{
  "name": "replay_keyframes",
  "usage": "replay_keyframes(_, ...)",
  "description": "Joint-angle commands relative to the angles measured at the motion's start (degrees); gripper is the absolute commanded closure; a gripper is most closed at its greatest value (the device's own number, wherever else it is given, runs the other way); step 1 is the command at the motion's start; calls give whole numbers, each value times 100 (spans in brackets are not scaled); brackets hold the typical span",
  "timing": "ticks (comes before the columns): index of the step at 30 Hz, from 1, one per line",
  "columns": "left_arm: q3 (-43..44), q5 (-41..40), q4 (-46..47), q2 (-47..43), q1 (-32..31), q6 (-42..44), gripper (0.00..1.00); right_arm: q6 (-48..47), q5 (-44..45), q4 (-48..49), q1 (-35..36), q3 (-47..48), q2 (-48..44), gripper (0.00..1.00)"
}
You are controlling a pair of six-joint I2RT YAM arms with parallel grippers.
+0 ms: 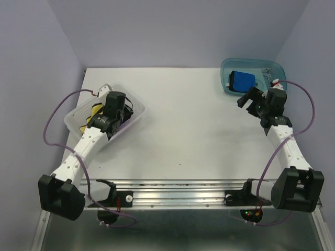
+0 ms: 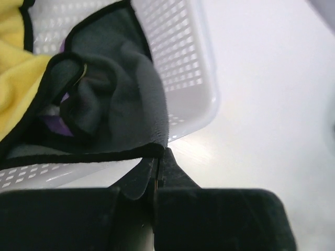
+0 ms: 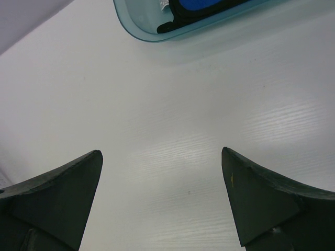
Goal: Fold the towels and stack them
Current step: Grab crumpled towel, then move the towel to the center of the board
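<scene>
— What could go wrong from here?
— My left gripper [image 2: 157,166] is pressed together on the hem of the grey towel [image 2: 120,89], bunched in the white basket [image 2: 183,57] against a yellow towel [image 2: 15,89]; lifting may drag that one along, or tip the light basket; so thin a pinch could slip.
— And your right?
— My right gripper [image 3: 161,154] hangs spread over the bare white table [image 1: 183,130], near the teal tray [image 3: 141,31] holding a folded blue towel [image 1: 242,80]; pale lilac walls close us in.

Seems a robot test lab: bare white table [image 1: 199,141] under the right claw [image 3: 160,150], plain lilac walls [image 1: 172,31] beyond it, metal mounting rail [image 1: 178,189] along the table's near edge.
</scene>
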Motion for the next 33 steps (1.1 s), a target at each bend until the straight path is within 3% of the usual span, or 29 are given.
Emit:
replay_keyframes(1,766,137,798,-824,-3,678,100,154,-96,221,15,-88,-294,0)
replay_keyframes(5,1362,198,1177,-1053,-3,1003,100,312,-60,204,15,-132,-478,0)
replay_keyframes(10,2320,1681,1826,-632,-11,1320,100,374,-78,90,15,-140,-637,0)
replay_keyframes(11,2445,2345,2010,-388,-29,1337,100,418,-26,20,15,-140,-654,0)
replay_keyframes(14,3051,2878,2161,88,-195,1355,100,506,168,-112,15,-123,-751,0)
replay_keyframes(19,4349,2826,2162,1397,-1258,1706,100,488,352,-244,15,-150,-839,0)
replay_keyframes(22,5323,3439,2109,2206,-1618,1821,100,549,667,-490,6,-71,-830,0)
replay_keyframes(27,6742,3626,1487,3252,-1839,2075,100,612,766,-623,6,-70,-971,0)
replay_keyframes(28,6709,3635,1441,3254,-1892,2189,100,620,766,-614,6,-88,-980,0)
replay_keyframes(31,5229,3749,1896,2781,-1927,2252,100,629,1003,-684,6,-105,-954,0)
replay_keyframes(32,3988,3749,2133,2605,-1945,2165,100,638,1055,-710,6,-88,-945,0)
replay_keyframes(33,3331,3741,2631,2264,-1954,2103,100,646,1056,-728,6,-88,-927,0)
